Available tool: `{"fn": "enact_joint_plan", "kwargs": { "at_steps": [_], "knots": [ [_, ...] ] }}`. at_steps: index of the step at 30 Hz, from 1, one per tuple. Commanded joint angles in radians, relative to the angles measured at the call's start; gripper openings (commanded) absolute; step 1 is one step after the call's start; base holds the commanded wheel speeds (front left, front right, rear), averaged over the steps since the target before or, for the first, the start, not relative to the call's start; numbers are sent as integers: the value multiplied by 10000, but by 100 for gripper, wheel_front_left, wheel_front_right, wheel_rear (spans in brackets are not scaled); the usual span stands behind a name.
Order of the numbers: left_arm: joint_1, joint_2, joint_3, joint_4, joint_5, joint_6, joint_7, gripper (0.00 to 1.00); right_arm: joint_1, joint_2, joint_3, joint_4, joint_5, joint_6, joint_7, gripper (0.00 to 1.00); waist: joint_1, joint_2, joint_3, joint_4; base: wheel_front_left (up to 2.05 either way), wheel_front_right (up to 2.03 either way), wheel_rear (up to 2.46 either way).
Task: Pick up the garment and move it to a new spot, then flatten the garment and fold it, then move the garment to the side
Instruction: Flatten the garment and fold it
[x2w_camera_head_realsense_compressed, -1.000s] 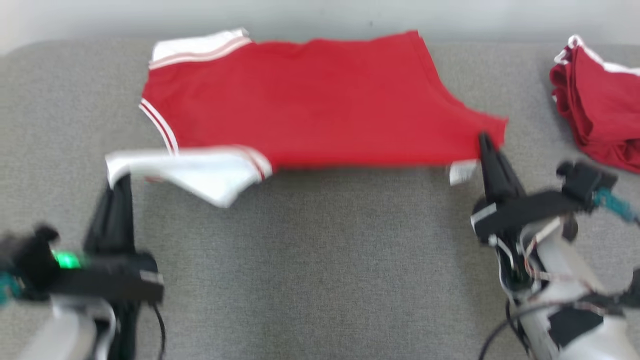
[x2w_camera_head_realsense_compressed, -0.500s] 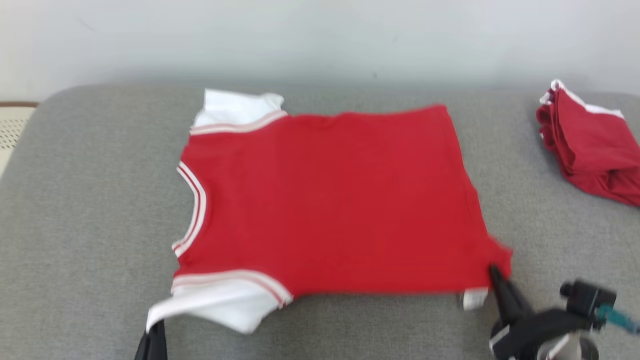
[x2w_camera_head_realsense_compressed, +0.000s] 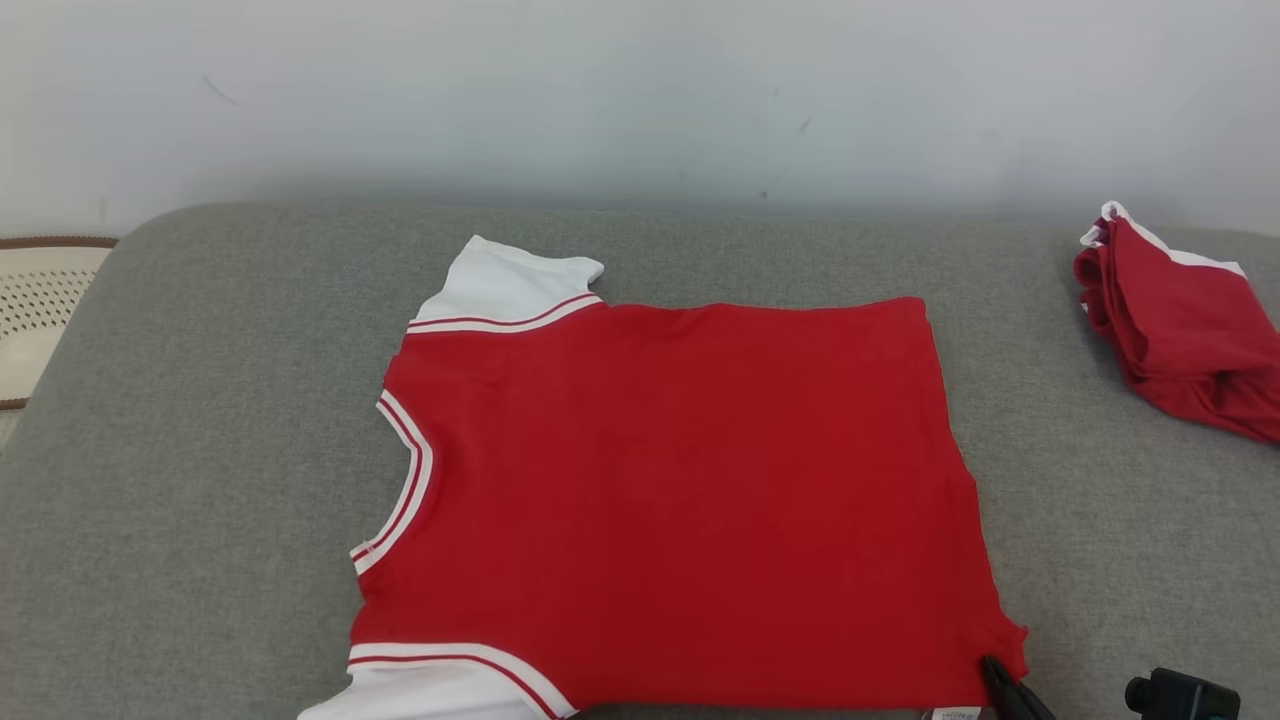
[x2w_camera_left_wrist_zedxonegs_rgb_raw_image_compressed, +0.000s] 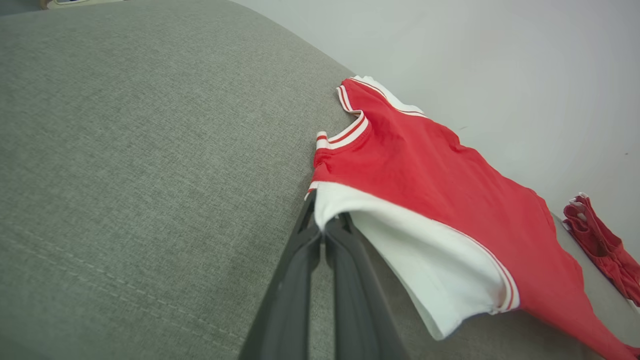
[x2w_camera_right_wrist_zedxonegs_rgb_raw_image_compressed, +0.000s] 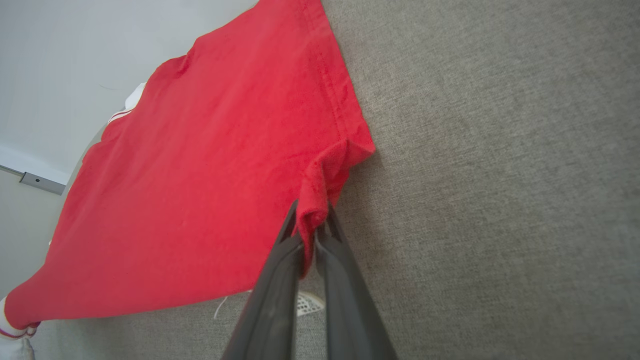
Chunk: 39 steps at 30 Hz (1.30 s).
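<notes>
The red T-shirt (x2w_camera_head_realsense_compressed: 680, 500) lies spread flat on the grey padded surface (x2w_camera_head_realsense_compressed: 200, 450), with its neckline toward the robot's left and its hem toward the right. The left gripper (x2w_camera_left_wrist_zedxonegs_rgb_raw_image_compressed: 325, 227) has its jaws pressed together on the edge of the T-shirt's near white sleeve (x2w_camera_left_wrist_zedxonegs_rgb_raw_image_compressed: 415, 250), holding it off the padding. The right gripper (x2w_camera_right_wrist_zedxonegs_rgb_raw_image_compressed: 310, 227) pinches the T-shirt's near hem corner, bunched between its jaws. A white care label (x2w_camera_head_realsense_compressed: 955, 713) sits just beside that corner. Well apart from the T-shirt's hem sits a pile of folded red garments (x2w_camera_head_realsense_compressed: 1180, 350). A pale wall (x2w_camera_head_realsense_compressed: 640, 90) rises beyond the T-shirt, and a cream perforated object (x2w_camera_head_realsense_compressed: 40, 300) lies far off its neckline side.
</notes>
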<state>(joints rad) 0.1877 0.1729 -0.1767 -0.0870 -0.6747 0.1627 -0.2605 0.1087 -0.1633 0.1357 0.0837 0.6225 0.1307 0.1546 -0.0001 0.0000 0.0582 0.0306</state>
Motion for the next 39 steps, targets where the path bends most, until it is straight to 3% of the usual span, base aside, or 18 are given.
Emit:
{"fn": "enact_joint_plan", "kwargs": {
  "at_steps": [1, 6, 13, 19, 31, 32, 33, 34, 35, 36, 37, 39],
  "knots": [
    [116, -61, 110, 98, 177, -73, -54, 0, 135, 92, -118, -149, -122, 0, 123, 0, 1, 0, 40, -75, 0, 0, 0],
    [-363, -67, 247, 46, 466, -302, -54, 0, -153, 395, -276, -646, -430, 1, 129, 0, 1, 0, 172, -261, 0, 0, 0],
    [-2008, 450, 177, 255, 774, -672, 279, 0, -1350, 551, -160, -412, -875, 1, 482, 0, 1, 0, 572, -558, 0, 0, 0],
    [-3348, 840, 124, 1110, 853, -989, 587, 0, -2622, 702, -152, 497, -1164, 1, 637, 0, 1, 0, 885, -793, 0, 0, 0],
    [-5422, 1001, -311, 3931, 1071, -1708, 543, 0, -4740, 933, -1, 2871, -1295, 1, -35, 0, 1, 0, 1138, -825, 0, 0, 0],
    [-5559, 961, -373, 4137, 1092, -1775, 516, 0, -4845, 942, 36, 3025, -1257, 1, -183, 22, 1, 0, 1122, -794, 0, 0, 0],
    [-5559, 961, -373, 4137, 1092, -1775, 516, 0, -4845, 942, 36, 3025, -1257, 1, -183, 22, 1, 0, 1122, -794, 0, 0, 0],
    [-5692, 935, -431, 4369, 1184, -1766, 469, 0, -4928, 903, 55, 3155, -1273, 1, -344, 44, 1, 0, 1088, -750, 0, 0, 0],
    [-5824, 960, -462, 4568, 1321, -1762, 408, 25, -5000, 875, 142, 3261, -1275, 1, -495, 100, 1, 0, 1059, -730, 0, 0, 0],
    [-5909, 936, -510, 4716, 1403, -1790, 321, 68, -5044, 860, 204, 3370, -1200, 1, -646, 100, 1, 0, 1009, -707, 0, 0, 0],
    [-5960, 875, -535, 4866, 1427, -1836, 269, 100, -5069, 811, 284, 3423, -1176, 1, -822, 100, 1, 0, 964, -689, 0, 0, 0],
    [-5993, 821, -499, 5054, 1449, -1828, 162, 100, -5033, 715, 366, 3559, -1106, 1, -1159, 100, 1, 0, 857, -655, 0, 0, 0]
  ]
}}
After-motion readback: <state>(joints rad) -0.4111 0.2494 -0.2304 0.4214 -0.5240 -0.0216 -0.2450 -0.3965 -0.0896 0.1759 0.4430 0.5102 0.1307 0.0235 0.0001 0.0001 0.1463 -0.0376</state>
